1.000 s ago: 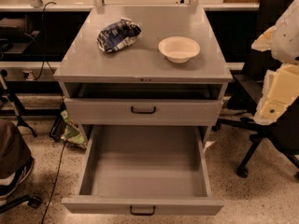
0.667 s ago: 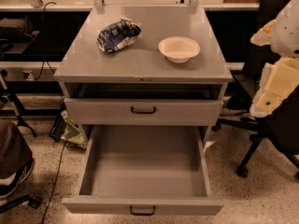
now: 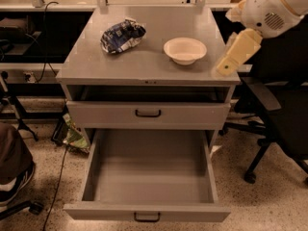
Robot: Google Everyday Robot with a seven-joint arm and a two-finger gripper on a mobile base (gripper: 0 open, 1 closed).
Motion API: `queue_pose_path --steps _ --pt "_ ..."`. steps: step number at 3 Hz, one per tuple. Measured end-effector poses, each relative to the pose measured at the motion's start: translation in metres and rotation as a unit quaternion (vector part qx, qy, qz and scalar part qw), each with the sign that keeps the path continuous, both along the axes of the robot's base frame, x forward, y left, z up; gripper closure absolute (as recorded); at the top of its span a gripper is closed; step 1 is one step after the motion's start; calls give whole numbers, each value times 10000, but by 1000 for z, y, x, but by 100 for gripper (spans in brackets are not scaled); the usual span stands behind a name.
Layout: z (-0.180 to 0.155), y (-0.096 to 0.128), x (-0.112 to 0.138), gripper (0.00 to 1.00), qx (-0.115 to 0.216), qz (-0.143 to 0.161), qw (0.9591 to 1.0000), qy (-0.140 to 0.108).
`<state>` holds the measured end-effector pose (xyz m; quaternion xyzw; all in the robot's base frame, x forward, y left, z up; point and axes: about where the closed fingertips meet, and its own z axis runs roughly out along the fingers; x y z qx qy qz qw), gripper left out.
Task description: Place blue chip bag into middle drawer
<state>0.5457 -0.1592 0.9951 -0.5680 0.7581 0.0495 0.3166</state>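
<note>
The blue chip bag lies crumpled on the grey cabinet top, at the back left. The middle drawer is pulled wide open and its deep tray is empty; a small black handle sits at its front's centre. My gripper hangs from the white arm at the upper right, over the cabinet top's right front corner. It is well to the right of the bag and holds nothing that I can see.
A cream-white bowl stands on the top between the bag and my gripper. A shallower drawer is slightly open above the middle drawer. A black office chair stands at the right. A person's shoe and cables lie at the left.
My arm has swung left, from beside the cabinet's right side to over its right front corner. The bag, bowl and drawers have not moved.
</note>
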Motion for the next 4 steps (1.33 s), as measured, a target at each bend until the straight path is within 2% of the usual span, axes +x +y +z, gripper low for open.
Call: queue_pose_path --steps 1,2,3,4 --pt "1 1 2 0 15 -8 10000 -40" --pt "-14 22 24 0 284 -110 9995 -45" --pt "-13 42 55 0 569 -229 9974 -382" --pt "-21 70 112 0 826 -377 9938 -642"
